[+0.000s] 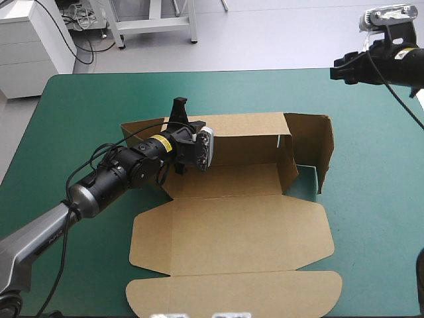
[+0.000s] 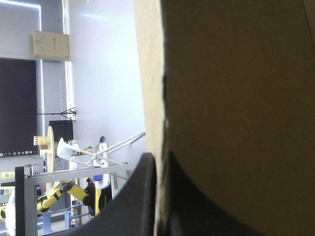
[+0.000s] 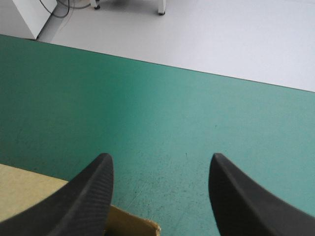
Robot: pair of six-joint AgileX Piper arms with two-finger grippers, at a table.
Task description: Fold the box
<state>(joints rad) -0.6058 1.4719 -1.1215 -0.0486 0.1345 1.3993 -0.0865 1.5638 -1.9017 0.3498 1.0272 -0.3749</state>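
Box (image 1: 232, 225): we pinch a raised wall (image 1: 245, 136) in our left pincer (image 2: 157, 162), while our right pincer (image 3: 158, 158) hangs wide above the tabletop (image 1: 79, 106).

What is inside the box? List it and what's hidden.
Only bare brown floor shows inside the box. The left gripper, shut on its wall, and that arm cover the left end, so that part cannot be checked.

Table (image 1: 371, 218): teal-green cover, rounded far corners.
Floor (image 1: 285, 36): pale grey and smooth, beyond the table's far edge.
Cabinet (image 1: 30, 50): white, just off the table's far left corner.
Metal frame (image 1: 152, 23): pale legs standing on the floor.
Cables (image 1: 79, 18): between cabinet and frame.
Light: bright, even.
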